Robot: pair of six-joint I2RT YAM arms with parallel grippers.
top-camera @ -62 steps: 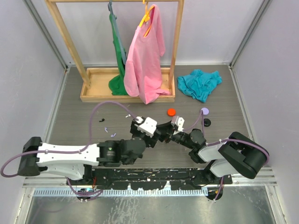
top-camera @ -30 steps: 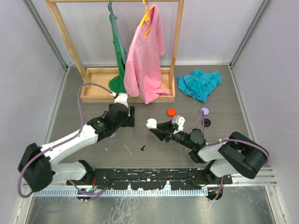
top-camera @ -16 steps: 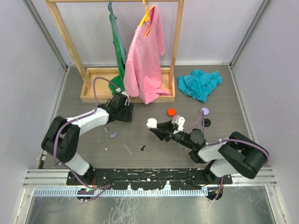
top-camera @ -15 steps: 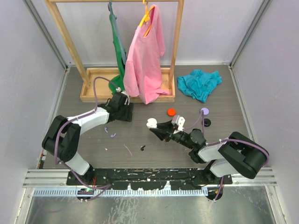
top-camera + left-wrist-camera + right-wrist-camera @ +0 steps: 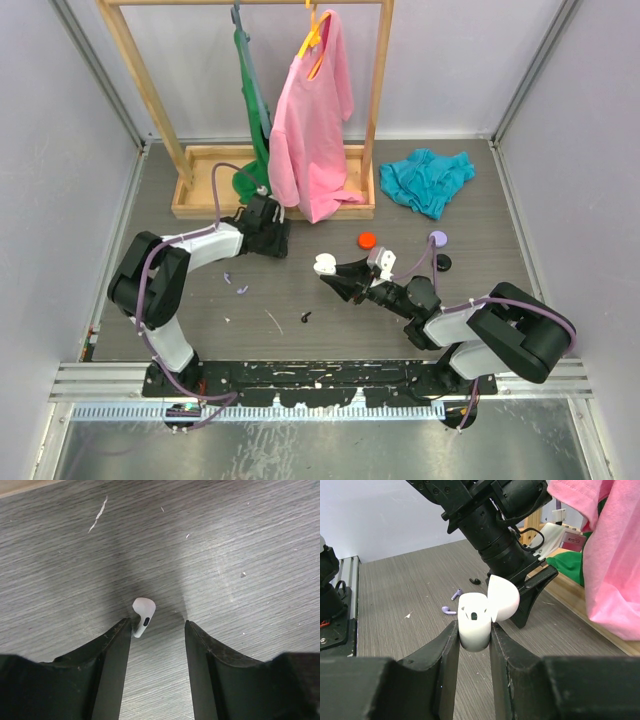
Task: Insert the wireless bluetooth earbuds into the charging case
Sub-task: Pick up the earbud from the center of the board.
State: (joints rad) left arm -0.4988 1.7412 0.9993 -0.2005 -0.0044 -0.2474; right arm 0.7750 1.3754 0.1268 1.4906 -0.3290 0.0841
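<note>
The white charging case [image 5: 474,621] has its lid [image 5: 503,597] swung open, and my right gripper [image 5: 472,630] is shut on its body, holding it above the table [image 5: 325,264]. A white earbud [image 5: 143,615] lies on the wood between the tips of my left gripper [image 5: 157,627]. It touches the left finger, and a gap separates it from the right one, so the jaws are open. In the top view the left gripper [image 5: 270,245] is down by the rack base and hides that bud. Two lilac earbuds [image 5: 449,611] [image 5: 457,594] and a black one [image 5: 305,318] lie loose on the table.
A wooden rack base [image 5: 200,205] with a green garment [image 5: 252,120] and a pink garment [image 5: 310,130] stands behind the left gripper. A teal cloth [image 5: 428,180] lies at back right. A red cap [image 5: 367,239], a lilac cap [image 5: 437,238] and a black cap [image 5: 443,262] lie near the right arm.
The left arm has folded back to the left, while its gripper has come down low near the rack base. The right arm and the case have not moved.
</note>
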